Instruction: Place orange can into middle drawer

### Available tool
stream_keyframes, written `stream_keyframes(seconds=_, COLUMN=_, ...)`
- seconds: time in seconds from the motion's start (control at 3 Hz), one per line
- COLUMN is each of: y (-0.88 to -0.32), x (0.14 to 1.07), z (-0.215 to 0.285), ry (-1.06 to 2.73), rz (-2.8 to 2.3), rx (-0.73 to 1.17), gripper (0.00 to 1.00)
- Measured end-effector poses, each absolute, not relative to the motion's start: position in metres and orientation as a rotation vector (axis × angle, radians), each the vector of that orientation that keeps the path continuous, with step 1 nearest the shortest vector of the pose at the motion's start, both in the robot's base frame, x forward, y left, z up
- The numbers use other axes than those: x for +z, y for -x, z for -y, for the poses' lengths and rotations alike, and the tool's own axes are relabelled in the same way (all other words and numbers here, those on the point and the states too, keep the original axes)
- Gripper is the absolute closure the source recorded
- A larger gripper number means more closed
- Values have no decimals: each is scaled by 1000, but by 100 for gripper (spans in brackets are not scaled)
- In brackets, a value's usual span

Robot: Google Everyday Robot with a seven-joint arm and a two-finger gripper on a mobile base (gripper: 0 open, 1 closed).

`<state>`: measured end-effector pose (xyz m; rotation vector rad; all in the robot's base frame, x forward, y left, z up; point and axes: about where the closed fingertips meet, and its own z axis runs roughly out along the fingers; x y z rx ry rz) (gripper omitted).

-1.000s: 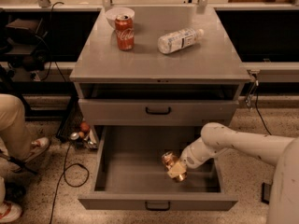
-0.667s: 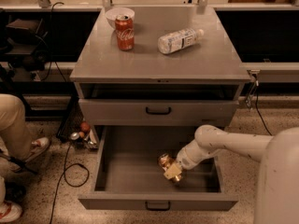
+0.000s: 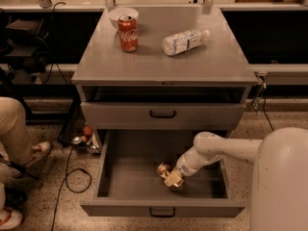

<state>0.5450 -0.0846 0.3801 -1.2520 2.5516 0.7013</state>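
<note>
The middle drawer [image 3: 103,173] stands pulled out below the bench [image 3: 219,64], so its tray is open from above, and the arm reaches down into it from the right. The end effector [image 3: 174,180] sits low over the drawer floor, touching the orange can [image 3: 164,170], which is inside the tray near the front; I cannot tell whether it is clamped on the can or spread. No writing shows on that can. On the bench a red can [image 3: 128,33] reads Coca-Cola; the label of the lying bottle [image 3: 185,41] is unreadable

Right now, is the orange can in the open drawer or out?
In: the can is within the walls of the open drawer, with the gripper beside it.
</note>
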Motion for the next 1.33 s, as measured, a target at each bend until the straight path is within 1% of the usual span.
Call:
stream_keyframes(seconds=0.67, y=-542, x=378, z=82, ry=1257, rz=-2554, rx=709, gripper=12)
stream_keyframes(seconds=1.0, y=-541, x=377, z=81, ry=1259, rz=-2555, rx=712, gripper=0)
stream_keyframes(seconds=1.33, y=-542, x=386, z=90, ry=1232, rz=-2535, rx=728, gripper=0)
